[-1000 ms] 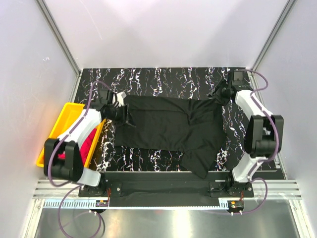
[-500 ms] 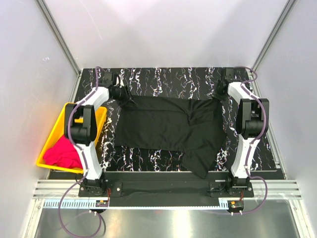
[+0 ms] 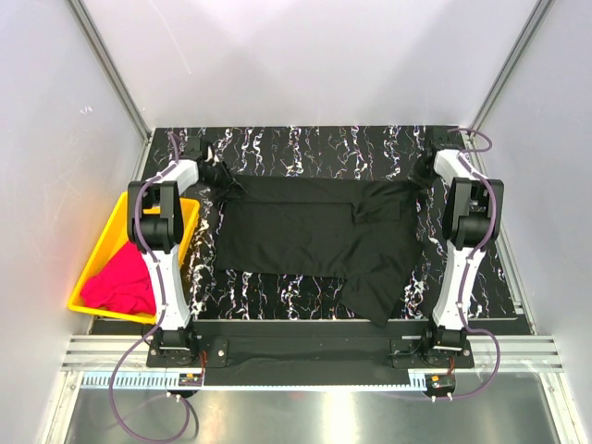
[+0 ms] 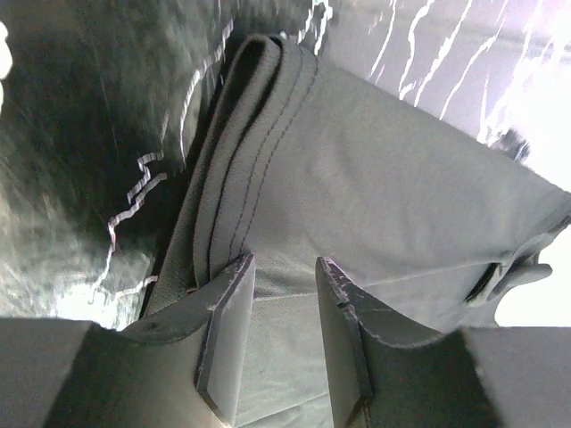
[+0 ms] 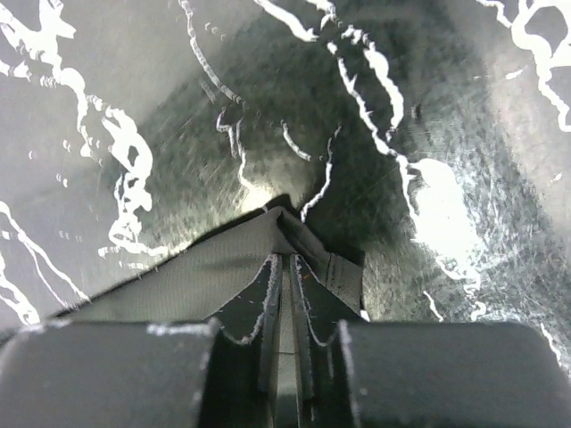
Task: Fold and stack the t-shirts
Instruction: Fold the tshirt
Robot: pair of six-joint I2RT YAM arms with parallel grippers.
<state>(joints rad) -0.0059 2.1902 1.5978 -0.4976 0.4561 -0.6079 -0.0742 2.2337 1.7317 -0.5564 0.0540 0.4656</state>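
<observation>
Black t-shirt (image 3: 314, 236): spread flat across the middle of the black, white-veined table (image 3: 305, 139), far edge straight between the two grippers. Soft matte knit. Near right part of it gathered into a loose pointed flap reaching toward the table's near edge. Right gripper (image 3: 427, 178) at the black t-shirt's far right corner: jaws all but closed, pinching a small peak of that corner, grey and grainy in the right wrist view. Left gripper (image 4: 284, 267) at its far left corner: jaws parted by a narrow gap, cloth lying flat across the gap, doubled stitched hem just outside one finger, no pinch seen. Pink t-shirt (image 3: 120, 282): crumpled heap left of the black t-shirt, well apart from it, inside a yellow plastic tray (image 3: 116, 222). Tray wall nearest the black t-shirt partly hidden behind the left arm (image 3: 166, 268). Table surface blurred in both wrist views.
</observation>
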